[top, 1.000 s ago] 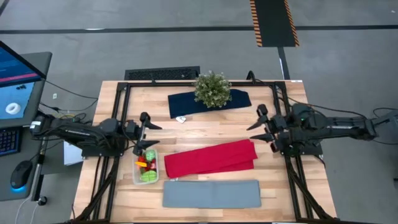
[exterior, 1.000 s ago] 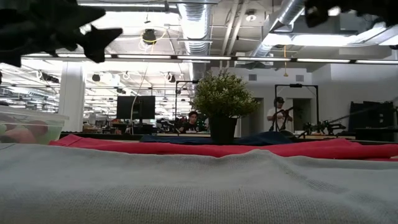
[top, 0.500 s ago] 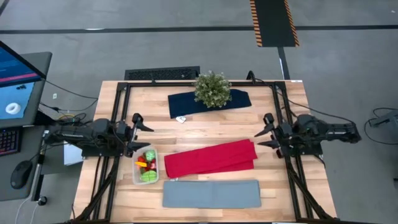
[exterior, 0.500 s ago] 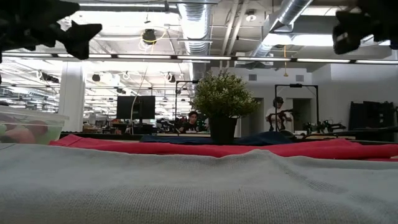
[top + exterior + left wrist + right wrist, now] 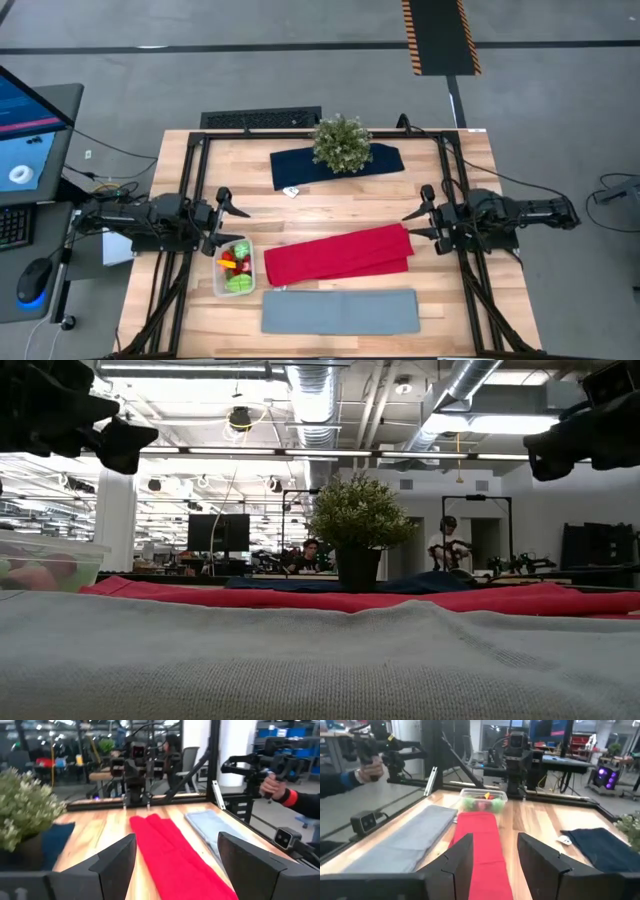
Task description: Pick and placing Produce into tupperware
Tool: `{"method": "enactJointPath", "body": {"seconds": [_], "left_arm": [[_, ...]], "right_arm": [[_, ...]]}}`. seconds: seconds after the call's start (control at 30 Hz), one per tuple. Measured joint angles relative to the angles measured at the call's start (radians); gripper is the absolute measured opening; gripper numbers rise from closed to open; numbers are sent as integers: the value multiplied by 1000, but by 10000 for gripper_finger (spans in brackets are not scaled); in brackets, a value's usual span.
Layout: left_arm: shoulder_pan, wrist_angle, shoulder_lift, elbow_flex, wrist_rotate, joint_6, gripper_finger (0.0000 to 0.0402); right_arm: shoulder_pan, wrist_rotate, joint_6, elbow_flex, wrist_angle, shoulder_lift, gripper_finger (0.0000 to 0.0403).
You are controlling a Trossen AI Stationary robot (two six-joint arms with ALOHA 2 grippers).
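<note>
Two dark, angular fingers (image 5: pixel 116 865) of the left gripper (image 5: pixel 222 212) stood wide apart with nothing between them, only bare air above the wood. That gripper hung at the left edge of the table (image 5: pixel 330 205), just beyond the tupperware (image 5: pixel 233 266) on the plant's side. Opposite, the right gripper (image 5: pixel 421 211) showed its own blocky fingers (image 5: pixel 460 857) moderately parted and likewise holding nothing, hovering near the right frame rail, close to the end of the red cloth (image 5: pixel 338 255).

The tupperware was a small clear plastic box with rounded corners, resting on the pale, planked wood at the left, touching or just beside the red cloth's end. Inside lay the produce (image 5: pixel 237 266): glossy little pieces, green at both ends, red and yellow between; the right wrist view showed them through the see-through wall.

The red cloth lay folded into a long, slightly rumpled band across the middle. Nearer the front edge, a flat grey mat (image 5: pixel 340 311) with a soft, nubbly weave lay parallel to it. At the far side, a bushy green potted plant (image 5: pixel 341 144) stood on a dark blue cloth (image 5: pixel 383 160). A person's hand (image 5: pixel 370 771) gripping a dark handle showed beyond the table.
</note>
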Motion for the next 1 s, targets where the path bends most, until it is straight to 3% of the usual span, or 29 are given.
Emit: {"method": "enactJointPath", "body": {"seconds": [0.43, 0.63, 1.0], "left_arm": [[-16, 30, -1, -12, 4, 119, 270], [-16, 22, 5, -13, -36, 62, 270], [-15, 10, 6, -13, -120, 15, 270]], "right_arm": [[-78, 7, -99, -1, 1, 1, 176], [-118, 18, 3, -1, -1, 13, 176], [-119, 18, -2, -1, -1, 12, 176]]}}
